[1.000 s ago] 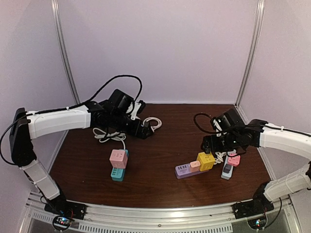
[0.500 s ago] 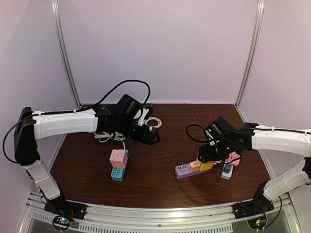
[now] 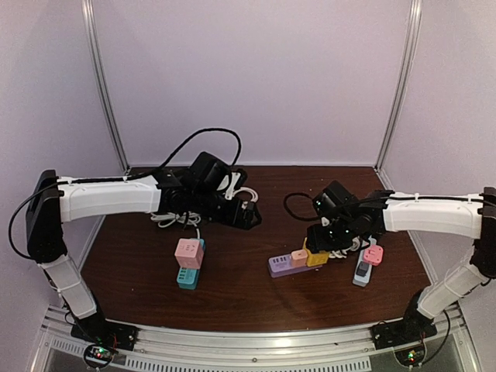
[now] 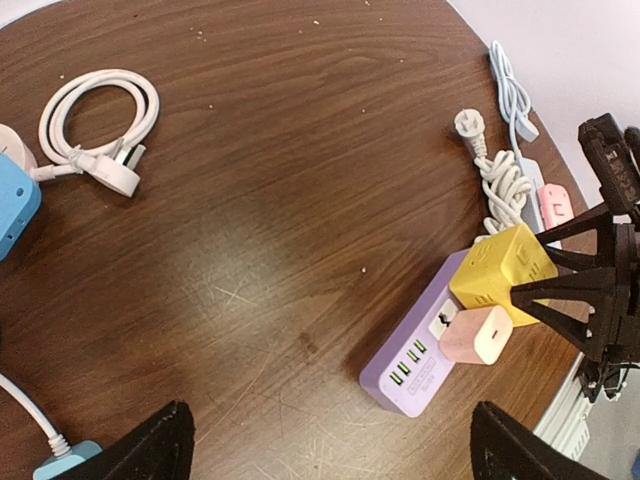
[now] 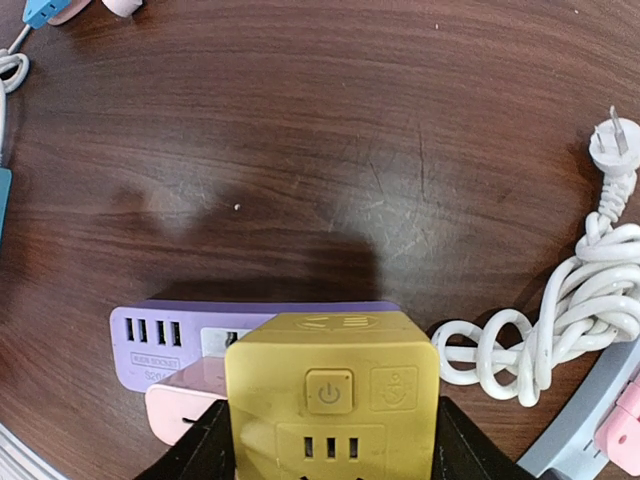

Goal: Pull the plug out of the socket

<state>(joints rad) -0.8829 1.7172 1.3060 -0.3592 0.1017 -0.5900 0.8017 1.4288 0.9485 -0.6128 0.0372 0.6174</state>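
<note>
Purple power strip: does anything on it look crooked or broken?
Nothing stands out. The yellow cube adapter and the pink plug sit side by side on the purple power strip, and nothing looks cracked or spilled.

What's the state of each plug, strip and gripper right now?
yellow cube plug: seated in purple strip
pink adapter: plugged into purple strip
pink cube: seated on teal strip
white cable: coiled, unplugged
left gripper: open, empty
right gripper: straddling yellow cube plug, grip unclear

A power sign marks the yellow cube (image 5: 330, 400).
</note>
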